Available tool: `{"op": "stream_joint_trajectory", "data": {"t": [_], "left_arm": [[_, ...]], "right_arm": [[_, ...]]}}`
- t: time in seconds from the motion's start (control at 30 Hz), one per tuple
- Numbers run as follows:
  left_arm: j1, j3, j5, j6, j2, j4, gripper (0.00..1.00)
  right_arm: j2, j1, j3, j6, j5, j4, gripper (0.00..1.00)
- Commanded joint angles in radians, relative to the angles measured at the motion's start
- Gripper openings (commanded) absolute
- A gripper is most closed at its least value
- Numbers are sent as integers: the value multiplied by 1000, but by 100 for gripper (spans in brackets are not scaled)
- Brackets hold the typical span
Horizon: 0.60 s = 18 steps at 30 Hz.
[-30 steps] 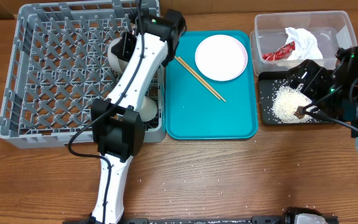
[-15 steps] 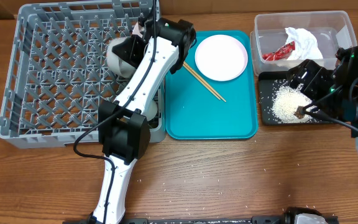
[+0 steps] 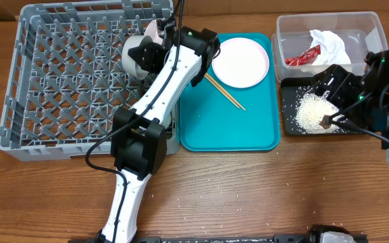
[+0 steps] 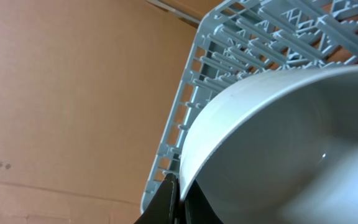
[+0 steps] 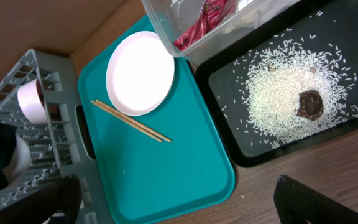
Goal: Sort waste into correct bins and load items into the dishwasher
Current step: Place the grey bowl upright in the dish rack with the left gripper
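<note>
My left gripper is shut on the rim of the whitish-grey bowl, holding it tilted over the back of the grey dishwasher rack. The left wrist view shows both fingers pinching the bowl's edge. A pink bowl stands in the rack's far corner. The pale plate and two chopsticks lie on the teal tray. The clear tub holds the napkin and red wrapper. Rice and a brown lump sit in the black tray. My right gripper hangs open over the black tray, holding nothing.
Cardboard-coloured wall stands behind the rack. Stray rice grains dot the wooden table in front of the teal tray. My left arm's elbow lies across the rack's front right corner.
My left arm has swung to the right and towards the back of the rack, carrying the whitish-grey bowl with it. The right arm has not moved.
</note>
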<state>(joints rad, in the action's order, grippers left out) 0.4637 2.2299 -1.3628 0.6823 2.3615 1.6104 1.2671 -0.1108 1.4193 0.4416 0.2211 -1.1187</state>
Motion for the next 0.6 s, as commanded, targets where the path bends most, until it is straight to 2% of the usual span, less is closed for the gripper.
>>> {"op": "stream_joint_trajectory", "data": {"t": [0.0, 0.3, 0.47, 0.57], "left_arm": [[-5, -80, -31, 7, 6, -76, 4], [6, -164, 1, -17, 6, -146, 5], [8, -164, 113, -28, 6, -145, 30], [8, -164, 172, -33, 6, -144, 41]], "right_arm": [[-3, -3, 7, 0, -4, 6, 100], [-3, -3, 7, 0, -4, 6, 100], [-3, -3, 7, 0, -4, 6, 100], [-3, -3, 7, 0, -4, 6, 100]]}}
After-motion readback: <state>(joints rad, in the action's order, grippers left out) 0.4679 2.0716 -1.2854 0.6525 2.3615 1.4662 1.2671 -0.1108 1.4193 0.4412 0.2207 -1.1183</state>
